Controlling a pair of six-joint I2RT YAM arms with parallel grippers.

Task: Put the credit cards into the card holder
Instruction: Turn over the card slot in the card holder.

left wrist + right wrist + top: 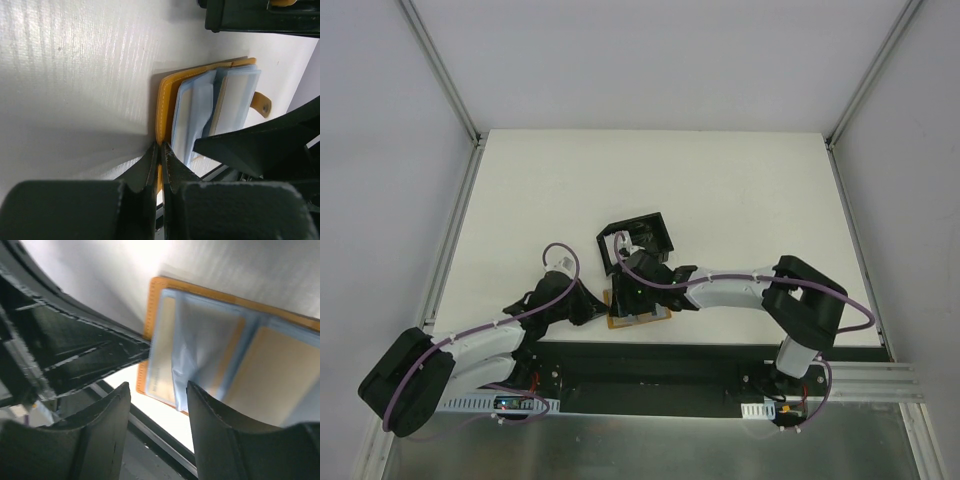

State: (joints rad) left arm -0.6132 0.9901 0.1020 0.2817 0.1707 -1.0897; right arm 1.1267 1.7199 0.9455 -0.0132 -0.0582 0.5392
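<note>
A tan-orange wallet lies open near the table's front edge, its clear sleeves fanned out. Pale credit cards sit inside the sleeves. My left gripper is shut on the wallet's orange cover edge. My right gripper hovers just over the wallet, open, with nothing between its fingers; a loose sleeve corner hangs beside one finger. A black open box stands just behind the wallet, partly hidden by the right arm.
The black base rail runs along the near edge right beside the wallet. Both arms crowd around the wallet, and the left gripper's fingers show at the left of the right wrist view. Grey walls enclose the table on three sides.
</note>
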